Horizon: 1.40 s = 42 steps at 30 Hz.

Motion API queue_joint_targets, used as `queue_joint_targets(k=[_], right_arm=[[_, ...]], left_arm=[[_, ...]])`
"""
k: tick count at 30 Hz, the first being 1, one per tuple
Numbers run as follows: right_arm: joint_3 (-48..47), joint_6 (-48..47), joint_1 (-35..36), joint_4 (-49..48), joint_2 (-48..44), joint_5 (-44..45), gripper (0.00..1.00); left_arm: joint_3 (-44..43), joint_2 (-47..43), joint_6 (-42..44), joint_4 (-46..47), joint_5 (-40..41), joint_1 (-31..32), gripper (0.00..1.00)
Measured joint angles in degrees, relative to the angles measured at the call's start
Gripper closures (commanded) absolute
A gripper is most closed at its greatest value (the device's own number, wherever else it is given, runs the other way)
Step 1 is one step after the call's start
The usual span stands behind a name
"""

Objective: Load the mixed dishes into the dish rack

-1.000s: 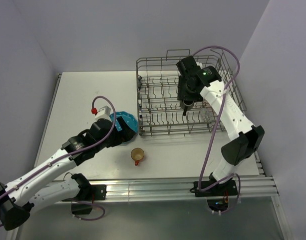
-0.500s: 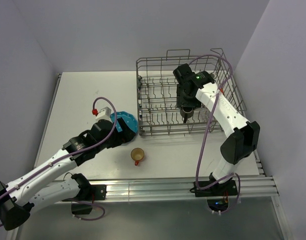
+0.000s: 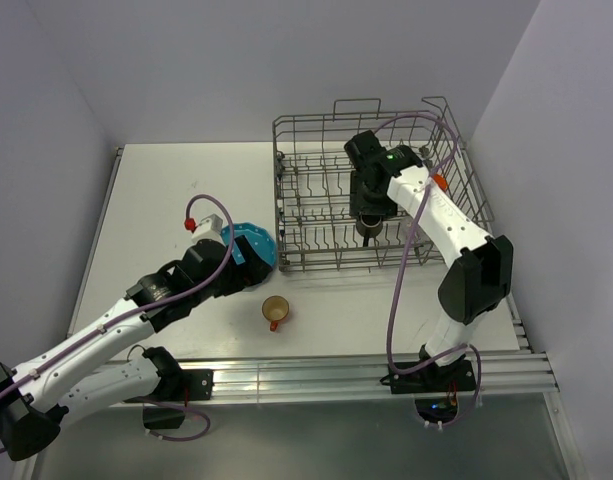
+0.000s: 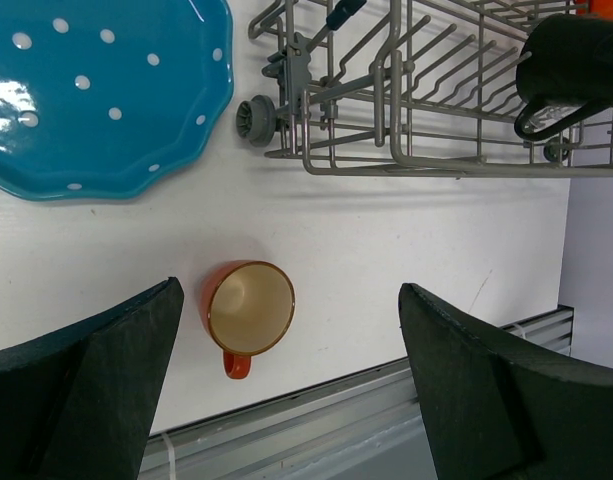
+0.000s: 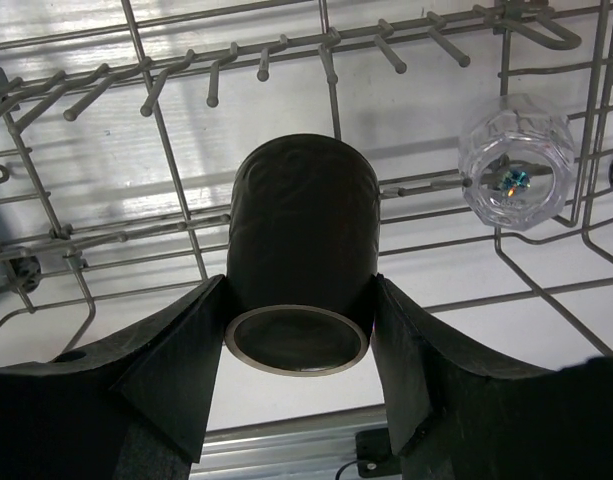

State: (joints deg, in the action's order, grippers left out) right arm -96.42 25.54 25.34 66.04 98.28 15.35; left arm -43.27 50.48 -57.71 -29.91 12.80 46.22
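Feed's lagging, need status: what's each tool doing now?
Left tool: open, holding nothing.
Right tool: closed on the dark mug.

White arms (image 3: pixel 86 345), black joints (image 3: pixel 476 285), purple cables (image 3: pixel 395 300).

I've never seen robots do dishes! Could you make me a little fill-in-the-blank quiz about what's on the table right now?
1. The right gripper is shut on the dark brown mug over the dish rack; the left gripper is ____.
2. The small orange cup stands on the table with its mouth facing ____.
3. The teal plate has ____ dots.
Missing words: open; up; white.
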Motion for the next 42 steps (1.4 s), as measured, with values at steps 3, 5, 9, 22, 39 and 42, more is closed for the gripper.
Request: queue_joint_targets(k=[3,5,9,22,39,42], right_arm=[[0.24,-0.13,-0.17,-0.72,0.66,-0.24,1.00],[0.68,-0.15,-0.26,-1.20,0.90,-0.39,1.00],[2.32,-0.22,-0.59,-2.08,0.92,-0.61,1.00],[8.37,-1.03,-1.64,-4.79,0.92,-1.60,1.00],[11.63,-2.10,-2.84,-9.44,0.61,-3.26,0.38],[12.15,-2.36,-2.84,-9.64,-0.35,-3.61,0.35]], left_arm=[[0.59,0.00,-0.20,0.04,0.00,-0.02,0.04],[1.57,0.02,-0.44,0.02,-0.02,0.00,0.04],[3.02,0.59,-1.09,-0.33,-0.07,0.00,0.04],[5.27,5.27,-3.69,0.85,-3.21,-0.02,0.06],[7.50,6.47,-5.40,4.02,-5.97,-0.02,0.13],[7.87,6.51,-5.57,4.63,-6.36,-0.02,0.15]])
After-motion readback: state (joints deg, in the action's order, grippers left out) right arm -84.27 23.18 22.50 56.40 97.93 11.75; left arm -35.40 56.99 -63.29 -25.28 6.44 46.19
